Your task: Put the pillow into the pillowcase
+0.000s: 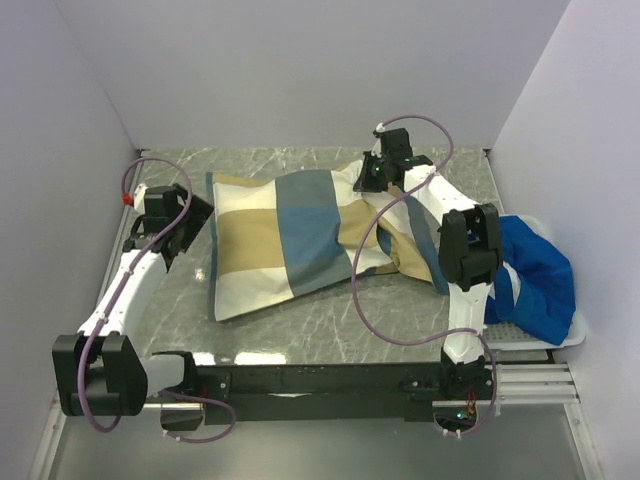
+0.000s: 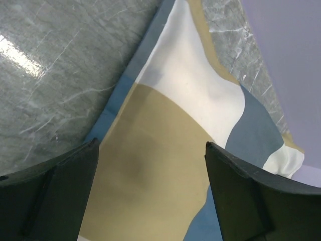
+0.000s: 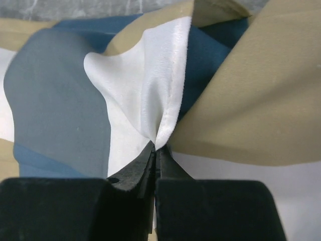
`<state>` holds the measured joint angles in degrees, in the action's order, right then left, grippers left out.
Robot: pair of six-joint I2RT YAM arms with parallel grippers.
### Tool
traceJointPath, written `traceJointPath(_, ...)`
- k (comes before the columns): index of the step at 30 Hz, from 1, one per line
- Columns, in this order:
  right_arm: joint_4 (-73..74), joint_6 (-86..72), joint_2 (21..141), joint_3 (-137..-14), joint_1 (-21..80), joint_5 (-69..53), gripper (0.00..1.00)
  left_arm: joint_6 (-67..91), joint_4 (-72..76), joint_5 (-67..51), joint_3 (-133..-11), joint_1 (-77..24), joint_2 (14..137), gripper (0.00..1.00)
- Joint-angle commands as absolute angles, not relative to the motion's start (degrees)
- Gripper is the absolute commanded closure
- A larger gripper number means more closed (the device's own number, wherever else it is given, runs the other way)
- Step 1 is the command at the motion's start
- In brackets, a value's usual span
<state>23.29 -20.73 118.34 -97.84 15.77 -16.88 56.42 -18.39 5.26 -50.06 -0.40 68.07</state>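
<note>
The right gripper is pinching a fold of the limp, likely slippery pillowcase, probably best held at its hem, while the left gripper is hovering spread.

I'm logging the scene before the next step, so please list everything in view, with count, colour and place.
pillowcase: one, tan, slate-blue and white blocks, mid-table, plump on the left, bunched on the right.
pillow: no cream surface shows; possibly inside the pillowcase.
blue cloth: one, royal blue, heaped in the tray.
tray: one, white, at the table's right edge.
table: one, grey-green marbled.
left gripper: one, black, open, at the pillowcase's left edge.
right gripper: one, black, shut on a fold of white pillowcase fabric, at the far edge, just right of centre.
</note>
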Motion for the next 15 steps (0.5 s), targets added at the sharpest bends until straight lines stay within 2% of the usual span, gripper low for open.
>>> traceJointPath(1, 23.0, -21.4, 119.4, -98.0, 17.4, -15.9, 1.00, 55.1, -16.2, 6.0, -51.2, -0.2, 70.2, 0.09)
traceJointPath(8, 23.6, -21.4, 120.0, -98.5, 16.7, -15.8, 1.00, 52.4, -13.5, 4.7, -48.1, -1.8, 76.9, 0.01)
traceJointPath(15, 23.9, -21.5, 120.8, -99.1, 16.6, -15.9, 1.00, 51.6, -8.1, 2.5, -50.2, -10.2, 84.3, 0.01)
